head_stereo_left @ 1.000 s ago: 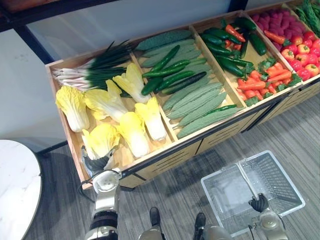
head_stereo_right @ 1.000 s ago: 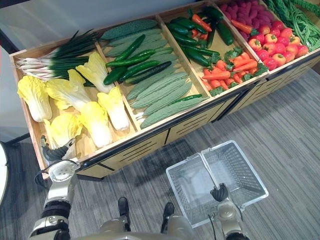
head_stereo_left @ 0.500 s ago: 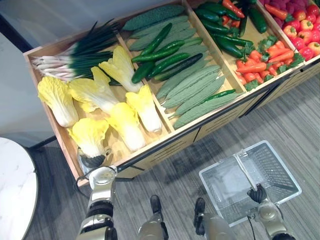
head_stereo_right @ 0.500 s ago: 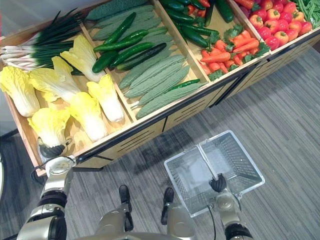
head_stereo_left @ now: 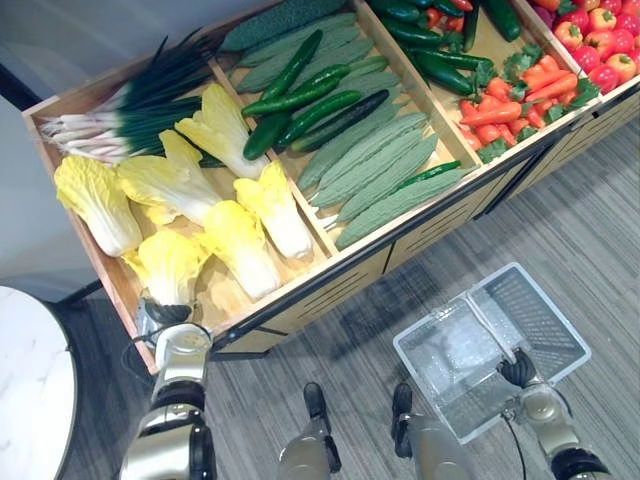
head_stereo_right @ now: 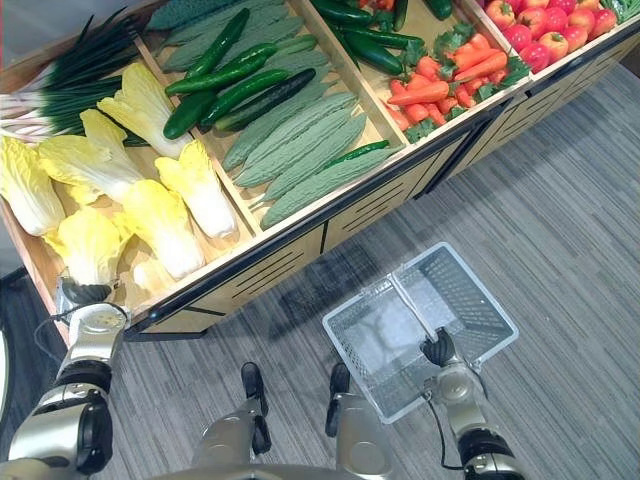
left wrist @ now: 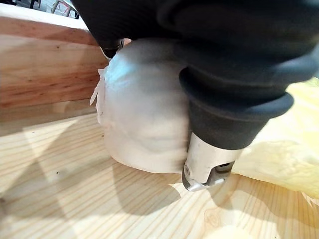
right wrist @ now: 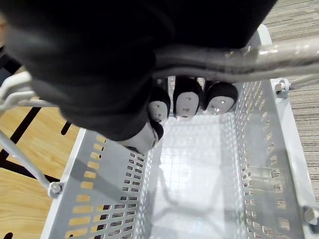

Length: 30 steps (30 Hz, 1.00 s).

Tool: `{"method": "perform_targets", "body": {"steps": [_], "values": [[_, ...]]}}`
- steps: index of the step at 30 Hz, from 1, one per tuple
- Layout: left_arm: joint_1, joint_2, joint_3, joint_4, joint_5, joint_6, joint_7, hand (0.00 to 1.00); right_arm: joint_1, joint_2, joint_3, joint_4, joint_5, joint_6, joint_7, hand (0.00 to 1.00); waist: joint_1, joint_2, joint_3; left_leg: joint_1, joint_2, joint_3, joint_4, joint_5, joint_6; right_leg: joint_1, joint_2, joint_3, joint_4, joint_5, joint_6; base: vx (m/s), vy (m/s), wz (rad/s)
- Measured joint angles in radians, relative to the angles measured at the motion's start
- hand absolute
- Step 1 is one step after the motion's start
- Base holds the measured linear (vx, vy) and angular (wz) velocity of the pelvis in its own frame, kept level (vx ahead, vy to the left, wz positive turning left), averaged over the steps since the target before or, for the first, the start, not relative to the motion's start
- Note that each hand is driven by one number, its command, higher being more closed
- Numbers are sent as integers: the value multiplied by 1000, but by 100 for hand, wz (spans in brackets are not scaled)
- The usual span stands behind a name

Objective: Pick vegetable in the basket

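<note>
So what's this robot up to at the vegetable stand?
It is picking a vegetable to put in its basket. Its left hand is curled round the pale base of the nearest yellow cabbage, which lies in the end compartment of the wooden stand. Its right hand grips the handle of a pale plastic basket in front of the stand. The basket is empty: nothing has gone in yet.
</note>
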Motion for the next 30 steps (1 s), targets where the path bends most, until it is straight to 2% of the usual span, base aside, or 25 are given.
{"method": "perform_targets", "body": {"steps": [7,9,11,13,16,20,24,30], "values": [[-13,8,-11,14,-11,-5,-12,100,2,-4,0,3,-2,0,17,100,1,2,7,16,-2,-5,0,0,-1,32,-1,-8,-19,8,2,38,-7,3],[4,-25,2,-35,-67,-16,-12,100,11,-2,-7,3,-3,0,17,100,0,3,7,21,-7,-13,0,0,-1,47,-6,-15,-30,11,6,42,14,14],[36,-84,29,-132,-149,-20,-8,100,32,14,-36,2,-11,1,15,100,-1,3,6,26,-14,-35,0,0,-1,70,-14,-31,-46,13,10,51,32,26],[107,-204,47,-298,-250,-45,13,100,55,38,-73,2,-14,2,10,100,0,2,6,29,-25,-59,0,-1,0,94,-24,-51,-67,17,17,56,48,27],[182,-333,35,-453,-287,-75,70,100,75,70,-103,2,-37,4,-9,100,-1,-2,4,30,-34,-80,0,0,0,109,-28,-61,-73,19,19,44,28,20],[203,-357,35,-566,-287,-99,127,100,89,93,-100,0,-52,4,-19,100,-6,-6,0,45,-30,-90,0,0,1,130,-21,-69,-74,19,19,19,-7,9],[203,-364,34,-662,-287,-131,162,100,120,95,-100,0,-51,5,-20,100,-12,-6,-36,46,-28,-117,0,2,3,144,-19,-89,-78,19,19,-3,-8,14],[214,-387,24,-788,-288,-135,208,100,162,103,-94,7,-52,6,-21,100,-12,-10,-100,46,-24,-147,-1,3,5,165,-18,-115,-92,18,18,-14,1,13]]}}
